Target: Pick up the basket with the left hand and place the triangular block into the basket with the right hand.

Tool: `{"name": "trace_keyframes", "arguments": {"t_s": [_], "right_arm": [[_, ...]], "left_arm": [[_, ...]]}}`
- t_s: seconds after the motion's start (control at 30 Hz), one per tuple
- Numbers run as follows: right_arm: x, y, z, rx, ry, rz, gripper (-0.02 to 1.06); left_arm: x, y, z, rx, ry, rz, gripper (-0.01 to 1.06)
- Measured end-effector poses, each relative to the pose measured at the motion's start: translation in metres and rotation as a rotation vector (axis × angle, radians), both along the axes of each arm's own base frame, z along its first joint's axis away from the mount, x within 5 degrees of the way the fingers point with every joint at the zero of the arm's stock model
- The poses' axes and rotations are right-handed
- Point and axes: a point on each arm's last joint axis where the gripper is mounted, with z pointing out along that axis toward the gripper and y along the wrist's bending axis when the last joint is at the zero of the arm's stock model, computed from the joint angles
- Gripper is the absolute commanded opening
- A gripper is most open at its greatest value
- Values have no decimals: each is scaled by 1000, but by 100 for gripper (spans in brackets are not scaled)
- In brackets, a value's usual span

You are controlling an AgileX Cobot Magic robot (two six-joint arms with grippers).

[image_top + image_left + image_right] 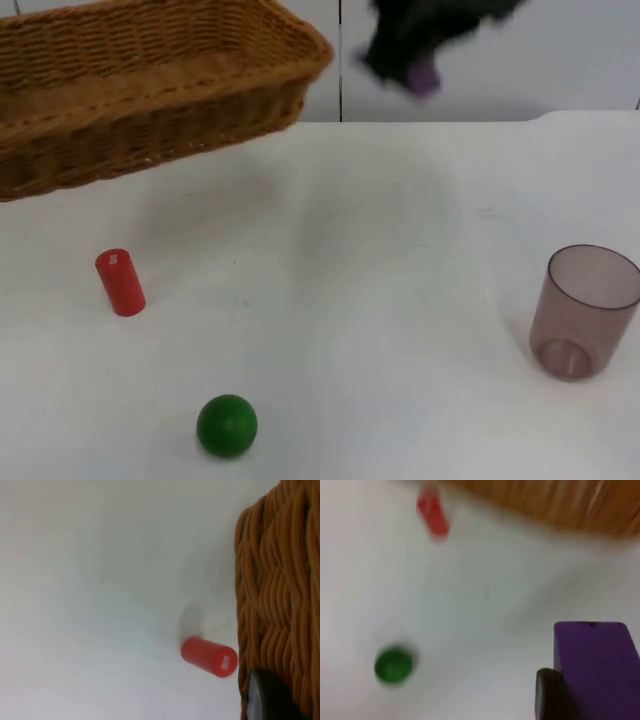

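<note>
Top view: right gripper (420, 75) aloft w/ purple block (595, 667); basket (150, 85) long axis left-right.

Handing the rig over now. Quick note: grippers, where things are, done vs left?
Left gripper: shut on the basket, held up off the table at its far left.
Right gripper: raised right of the basket, shut on the purple block.
Done: basket lifted, block picked.
Left: put the block into the basket.
Red cylinder, green ball and cup sit on the table.

The basket (150, 90) hangs over the desk's (380, 300) back left; cylinder (120, 282) below it, ball (227, 426) nearer front, cup (583, 311) far right.
</note>
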Motion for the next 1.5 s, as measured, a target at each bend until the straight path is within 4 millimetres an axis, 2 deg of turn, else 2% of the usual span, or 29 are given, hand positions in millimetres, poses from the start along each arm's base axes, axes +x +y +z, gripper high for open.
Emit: {"name": "trace_keyframes", "arguments": {"t_s": [0.03, 0.07, 0.13, 0.17, 0.23, 0.37, 0.4, 0.53, 0.57, 0.7, 0.73, 0.87, 1.0, 1.27, 1.33, 1.37, 1.4, 1.43, 1.5], "right_arm": [[-1, -1, 4, 16, -17, -8, 11], [-3, -3, 19, 67, -71, -32, 10], [-5, -3, 28, 108, -115, -47, 8], [-5, -3, 28, 108, -115, -47, 7], [-6, 2, 31, 136, -142, -54, 7], [-4, 15, 25, 172, -152, -59, 7], [-4, 15, 25, 172, -152, -59, 7], [7, 24, 5, 171, -112, -86, 7], [7, 24, 5, 171, -112, -86, 7], [19, 33, -26, 126, -52, -93, 7], [19, 33, -26, 126, -52, -93, 7], [27, 38, -50, 75, -14, -90, 7], [30, 41, -62, 52, 4, -89, 7], [32, 42, -67, 47, 6, -89, 10], [32, 42, -66, 50, 2, -90, 24], [32, 42, -66, 50, 2, -90, 33], [32, 42, -66, 50, 2, -90, 47], [33, 42, -66, 51, -1, -90, 47], [33, 42, -66, 54, -9, -89, 81]], "left_arm": [[0, -2, 0, 1, -1, -9, 0], [0, -12, 0, 3, 0, -42, 0], [0, -26, 0, 3, -1, -88, 0], [0, -26, 0, 3, -1, -88, 0], [-1, -41, 0, 4, -1, -138, 0], [-4, -65, 0, -4, -2, -213, 0], [-4, -65, 0, -4, -2, -213, 0], [-6, -77, 0, -14, -2, -247, 0], [-6, -77, 0, -14, -2, -247, 0], [-6, -78, 1, -27, 0, -244, 0], [-6, -78, 1, -27, 0, -244, 0], [-8, -79, 0, -28, 10, -266, 0], [-9, -80, -1, -25, 16, -278, 0], [-9, -80, -1, -23, 16, -290, 0], [-9, -80, -1, -24, 15, -291, 0], [-9, -80, -1, -24, 15, -291, 0], [-9, -80, -1, -24, 15, -291, 0], [-9, -80, -1, -25, 16, -292, 0], [-9, -80, -1, -26, 20, -294, 0]]}}
